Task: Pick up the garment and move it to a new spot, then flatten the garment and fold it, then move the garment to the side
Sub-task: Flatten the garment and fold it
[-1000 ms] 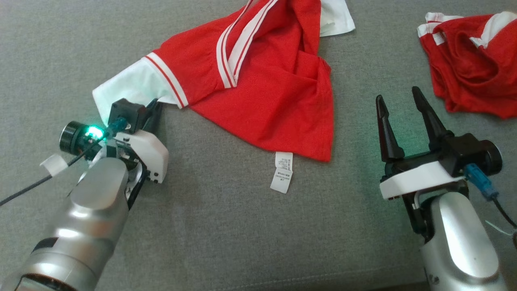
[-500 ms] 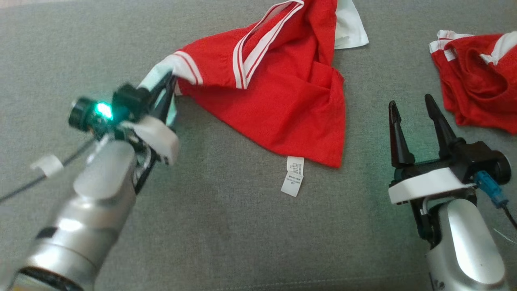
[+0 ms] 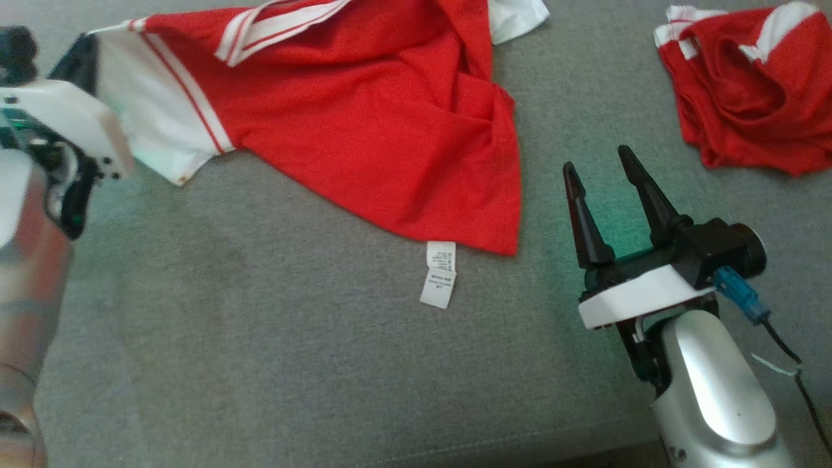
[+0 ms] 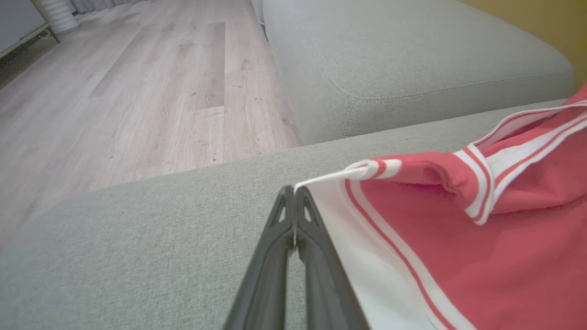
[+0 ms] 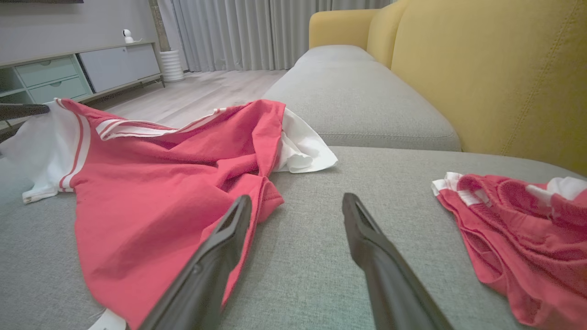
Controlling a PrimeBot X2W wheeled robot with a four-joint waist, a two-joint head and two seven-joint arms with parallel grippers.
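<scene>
L hand (image 4: 294, 201) pinched shut on white sleeve (image 3: 153, 123) of red shirt (image 3: 364, 130), prob. to drag it elsewhere; R hand (image 3: 599, 162) spread wide, empty, near hem.

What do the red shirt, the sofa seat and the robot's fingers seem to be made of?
The red shirt: matte knit fabric, perhaps cotton; it drapes and creases. The sofa seat: grey woven upholstery, matte; fine weave and a stitched seam show. The fingers: likely hard black plastic, smooth, with moulded cut-outs.
</scene>
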